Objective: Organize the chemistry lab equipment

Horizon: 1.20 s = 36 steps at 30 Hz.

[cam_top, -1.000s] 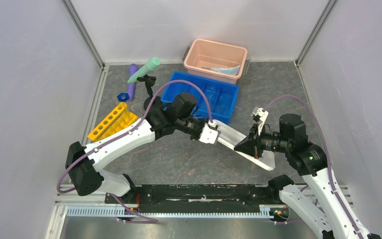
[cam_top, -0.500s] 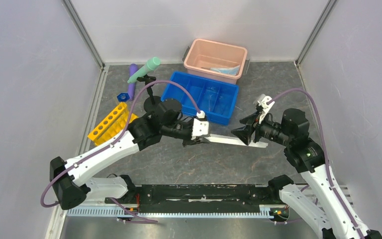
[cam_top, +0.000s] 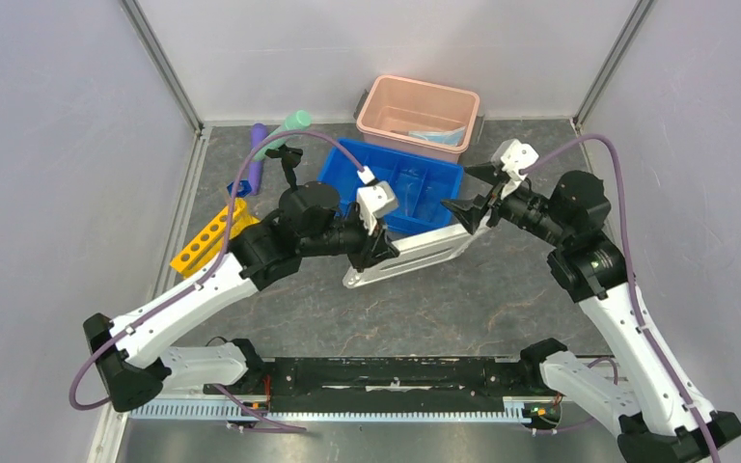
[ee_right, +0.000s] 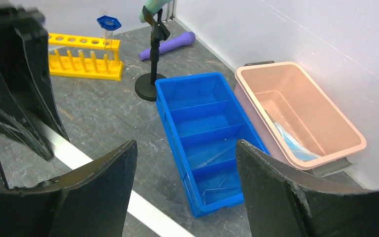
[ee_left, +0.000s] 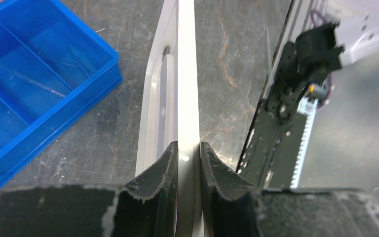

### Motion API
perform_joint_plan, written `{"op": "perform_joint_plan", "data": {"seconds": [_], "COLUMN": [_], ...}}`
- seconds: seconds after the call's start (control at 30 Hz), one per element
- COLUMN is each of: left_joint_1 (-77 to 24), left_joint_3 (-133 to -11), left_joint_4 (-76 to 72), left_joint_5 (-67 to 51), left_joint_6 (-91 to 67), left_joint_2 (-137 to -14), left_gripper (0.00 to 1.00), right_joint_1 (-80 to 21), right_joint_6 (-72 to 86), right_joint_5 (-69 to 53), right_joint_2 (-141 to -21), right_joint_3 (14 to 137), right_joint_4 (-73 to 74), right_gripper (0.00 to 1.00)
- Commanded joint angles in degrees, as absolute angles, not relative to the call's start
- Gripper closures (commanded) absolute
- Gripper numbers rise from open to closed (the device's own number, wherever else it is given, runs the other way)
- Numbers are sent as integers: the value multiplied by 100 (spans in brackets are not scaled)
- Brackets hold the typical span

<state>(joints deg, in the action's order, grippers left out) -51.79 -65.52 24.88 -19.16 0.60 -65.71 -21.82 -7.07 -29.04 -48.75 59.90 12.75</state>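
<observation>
The pink bin (ee_right: 346, 124) holds a light-blue mask (ee_right: 291, 143). Beside it, the blue tray (ee_right: 162, 106) has a thin rod (ee_right: 212, 159) in one compartment. The left pincer (ee_left: 189, 153) is clamped on a white lid (ee_left: 187, 74) turned on edge, in front of the tray. The right pincer (ee_right: 185, 145) gapes wide by the lid's other end. Far left on the table (cam_top: 425, 318) are a yellow rack (ee_right: 84, 59) with a blue funnel (ee_right: 108, 22), a clamp stand (ee_right: 150, 86) gripping a green tube (cam_top: 289, 125), and a purple tube (ee_right: 170, 45).

Left arm (cam_top: 203, 289), white with black joints: stretched from its near-left base toward the table's centre, forearm high, wrist aimed right.
Left gripper (ee_left: 188, 148): black fingers (ee_left: 165, 163) pinched on the edge of a flat white plastic lid (ee_left: 187, 74).
Right arm (cam_top: 608, 299), same build: rising from the near-right base, bent at the elbow, wrist aimed left.
Right gripper (ee_right: 185, 148): jaws spread wide, gripping nothing.
</observation>
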Motion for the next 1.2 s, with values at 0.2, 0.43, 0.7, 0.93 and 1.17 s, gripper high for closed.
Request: {"op": "perform_joint_plan", "data": {"seconds": [0.2, 0.43, 0.7, 0.93, 1.17], "left_joint_1": [-5107, -5063, -5040, -5045, -5044], "left_joint_3": [-7982, -8156, -8051, -8064, -7824], "left_joint_4": [3499, 3771, 3455, 3439, 3120], "left_joint_5": [-482, 239, -235, -463, -753], "left_joint_6": [-2035, -2723, -3032, -2941, -2800], "left_joint_2": [-6085, -5667, -5309, -5289, -5173], "left_gripper": [98, 98, 98, 98, 98], "right_joint_1": [-1951, -992, -650, -558, -562], "right_joint_6": [-1848, -1852, -562, 639, 6400], "right_joint_5": [-3191, -4880, -7198, -7424, -7757], "right_joint_2": [-5148, -5435, -6392, -6832, -7927], "right_joint_3": [6231, 5820, 5502, 4796, 3915], "right_joint_4": [1402, 812, -906, -3115, -11067], "right_gripper": [17, 14, 16, 15, 16]}}
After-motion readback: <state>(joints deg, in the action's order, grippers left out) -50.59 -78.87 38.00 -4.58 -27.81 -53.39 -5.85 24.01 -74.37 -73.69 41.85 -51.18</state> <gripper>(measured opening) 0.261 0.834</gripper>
